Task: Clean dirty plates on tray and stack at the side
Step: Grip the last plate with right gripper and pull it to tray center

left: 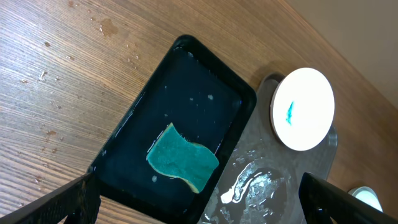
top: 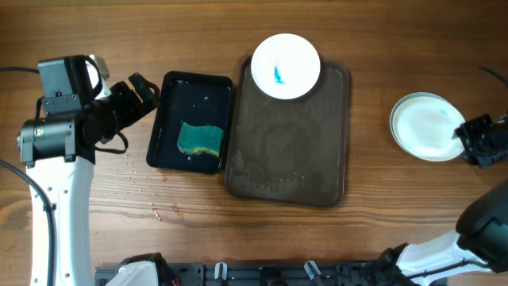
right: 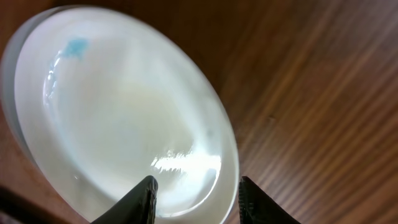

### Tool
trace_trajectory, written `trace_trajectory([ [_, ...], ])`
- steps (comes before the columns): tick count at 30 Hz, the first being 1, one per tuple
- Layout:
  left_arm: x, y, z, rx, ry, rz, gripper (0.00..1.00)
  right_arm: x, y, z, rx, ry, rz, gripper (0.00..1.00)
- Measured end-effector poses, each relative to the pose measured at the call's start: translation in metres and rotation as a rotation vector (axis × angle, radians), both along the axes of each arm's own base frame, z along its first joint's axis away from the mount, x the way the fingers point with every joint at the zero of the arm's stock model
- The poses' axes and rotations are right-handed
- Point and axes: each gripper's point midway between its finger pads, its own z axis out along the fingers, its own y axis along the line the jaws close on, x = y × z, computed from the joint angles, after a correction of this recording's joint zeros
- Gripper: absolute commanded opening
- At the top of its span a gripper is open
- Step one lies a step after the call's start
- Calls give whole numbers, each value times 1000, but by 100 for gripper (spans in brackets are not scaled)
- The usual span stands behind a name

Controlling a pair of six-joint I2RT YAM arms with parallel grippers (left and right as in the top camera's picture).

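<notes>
A white plate with a blue smear (top: 285, 66) sits on the top edge of the dark tray (top: 317, 159); it also shows in the left wrist view (left: 303, 108). A white plate (top: 425, 125) lies on the table at the right, filling the right wrist view (right: 118, 118). My right gripper (top: 470, 141) is open, its fingertips (right: 196, 198) straddling that plate's rim. My left gripper (top: 141, 90) is open and empty, held above the left edge of the black tub; its fingertips frame the left wrist view (left: 199, 205). A teal sponge (top: 200, 138) lies in the tub and shows in the left wrist view (left: 182, 157).
The black tub (top: 169, 119) holds water beside the tray's left edge. The tray surface is wet (left: 261, 186). Water drops dot the wood (top: 143, 187) left of the tub. A black rail runs along the front edge (top: 262, 274).
</notes>
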Motion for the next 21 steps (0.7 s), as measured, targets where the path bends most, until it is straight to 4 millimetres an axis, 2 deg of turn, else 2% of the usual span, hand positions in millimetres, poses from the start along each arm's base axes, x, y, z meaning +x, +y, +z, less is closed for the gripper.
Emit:
trace_trajectory([
  [2, 0, 0, 0, 0, 0, 0, 100, 24, 14, 17, -5, -112, 83, 48],
  [4, 0, 0, 0, 0, 0, 0, 100, 54, 44, 55, -34, -274, 226, 45],
  [5, 0, 0, 0, 0, 0, 0, 100, 72, 75, 89, -62, -398, 359, 44],
  [6, 0, 0, 0, 0, 0, 0, 100, 81, 106, 115, -83, -491, 485, 41],
  [7, 0, 0, 0, 0, 0, -1, 100, 86, 135, 132, -99, -550, 596, 40],
  [8, 0, 0, 0, 0, 0, 0, 100, 89, 182, 150, -113, -620, 775, 40],
  [9, 0, 0, 0, 0, 0, 0, 100, 90, 216, 155, -118, -652, 898, 42],
  [10, 0, 0, 0, 0, 0, 0, 100, 92, 241, 156, -131, -667, 988, 47],
  [11, 0, 0, 0, 0, 0, 0, 100, 96, 267, 152, -163, -675, 1078, 59],
  [12, 0, 0, 0, 0, 0, 0, 100, 102, 283, 147, -200, -677, 1131, 63],
  [13, 0, 0, 0, 0, 0, 0, 100, 116, 299, 137, -261, -678, 1179, 68],
  [14, 0, 0, 0, 0, 0, 0, 100, 129, 308, 128, -305, -682, 1200, 68],
  [15, 0, 0, 0, 0, 0, 0, 100, 138, 313, 118, -330, -675, 1214, 69],
  [16, 0, 0, 0, 0, 0, 0, 100, 158, 316, 95, -380, -654, 1210, 69],
  [17, 0, 0, 0, 0, -2, 0, 100, 176, 317, 86, -417, -678, 1195, 69],
  [18, 0, 0, 0, 0, 0, 0, 100, 198, 317, 67, -450, -694, 1180, 69],
  [20, 0, 0, 0, 0, -2, 0, 100, 214, 316, 26, -454, -669, 1178, 69],
  [21, 0, 0, 0, 0, 0, 0, 100, 221, 318, 12, -454, -676, 1179, 68],
])
